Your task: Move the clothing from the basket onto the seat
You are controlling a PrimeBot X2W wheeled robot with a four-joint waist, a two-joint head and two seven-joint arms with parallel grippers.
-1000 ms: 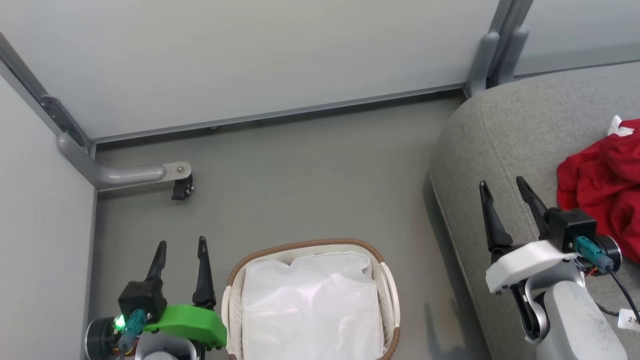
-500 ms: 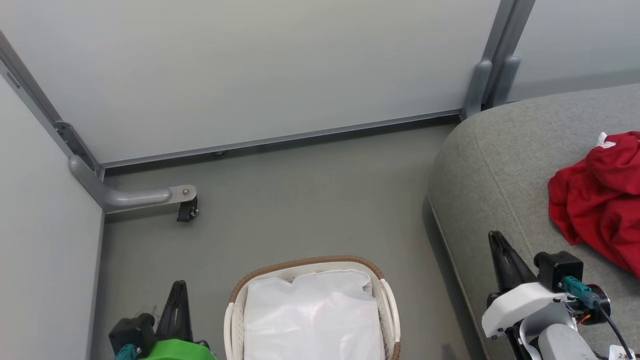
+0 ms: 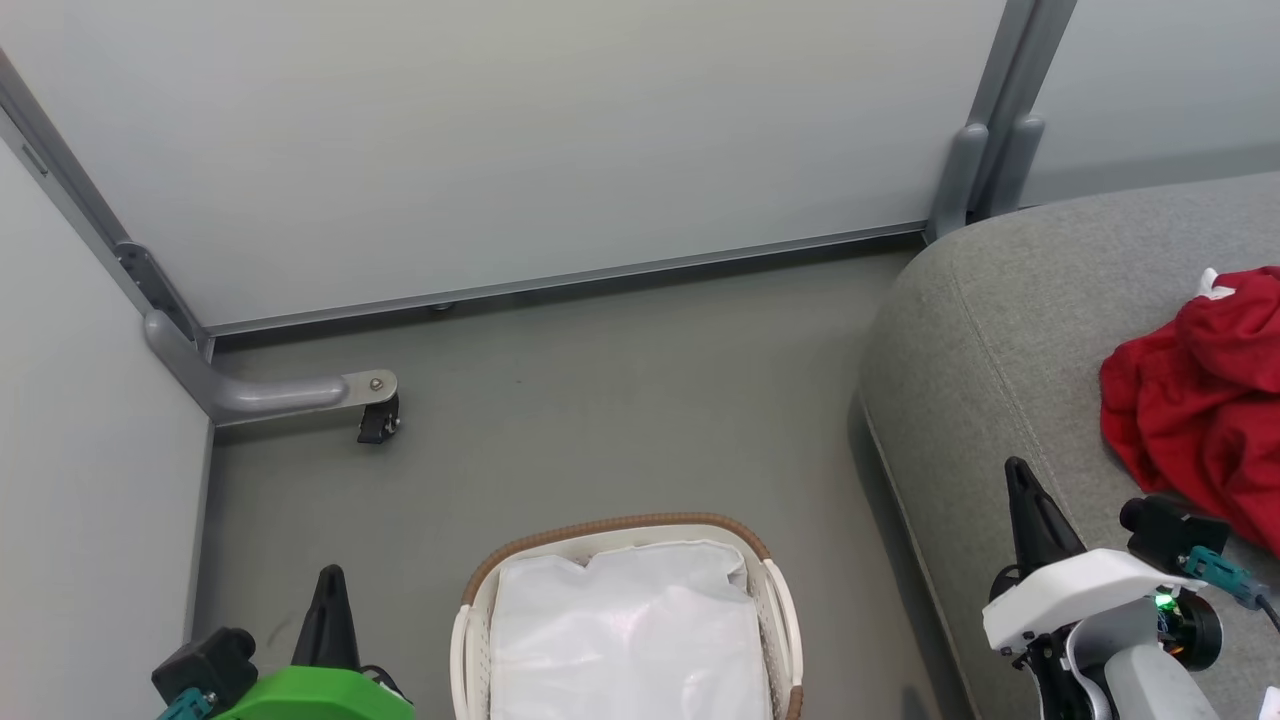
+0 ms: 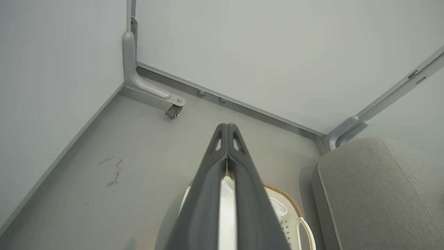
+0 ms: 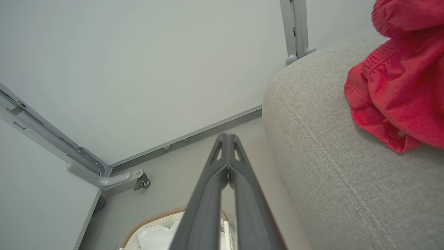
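Green plastic caps the left gripper (image 3: pixel 330 600) at the near left, its two dark fingers pressed together with nothing between them. The right gripper (image 3: pixel 1030 510), under a white shell at the near right, is likewise clenched on nothing and hangs over the near edge of the seat (image 3: pixel 980 360). Between them on the floor (image 3: pixel 600 400) stands the basket (image 3: pixel 610 527), and what can be seen inside it is white liner cloth (image 3: pixel 625 640). Its near end is cut off by the edge of the head view, so I cannot tell whether anything red lies there. The clothing (image 3: pixel 1190 420) is a crumpled red heap on the seat, to the right of the right gripper and a little farther off, not touching it, with its long axis running near to far. The right arm is much the nearer to it; the left is well apart, beyond the basket. The transfer looks done or nearly so, and any further reach would go leftward into the basket. Farther off are a caster (image 3: pixel 378 425) on a metal bracket and pale wall panels (image 3: pixel 550 130).
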